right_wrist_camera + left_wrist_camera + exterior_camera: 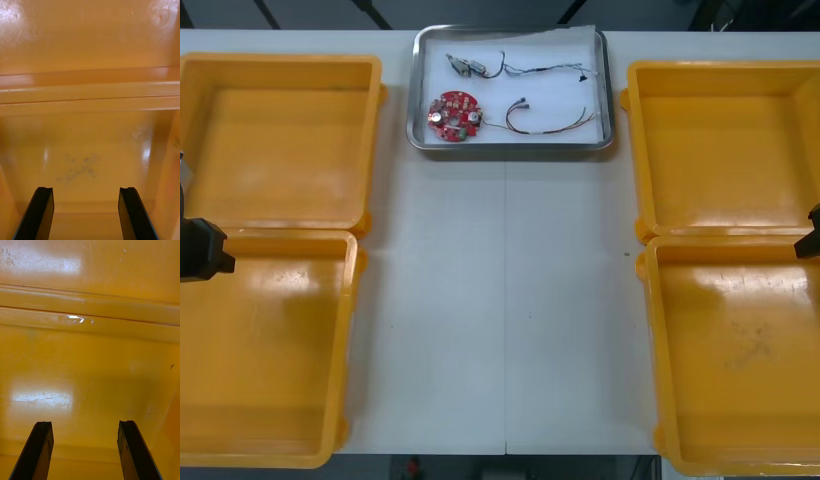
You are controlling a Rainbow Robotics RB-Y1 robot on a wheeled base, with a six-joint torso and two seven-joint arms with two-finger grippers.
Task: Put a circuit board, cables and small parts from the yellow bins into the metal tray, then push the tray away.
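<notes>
Shiny metal tray (pixel 510 147) holds round red circuit board (pixel 455 115), cables (pixel 545 126), prob. metal parts (pixel 465 68). L gripper (pixel 86 424), R gripper (pixel 86 190): fingers apart. Push rim centrally, slow.

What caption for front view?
Metal tray holds red circuit board, cables, small metal parts; left tool and right tool parked over near yellow bins.

Left gripper (pixel 86 423) and right gripper (pixel 86 188), both idling
Each is holding its fingers (pixel 39 450) apart (gripping nothing), sitting, seemingly parked, at its own side.
</notes>
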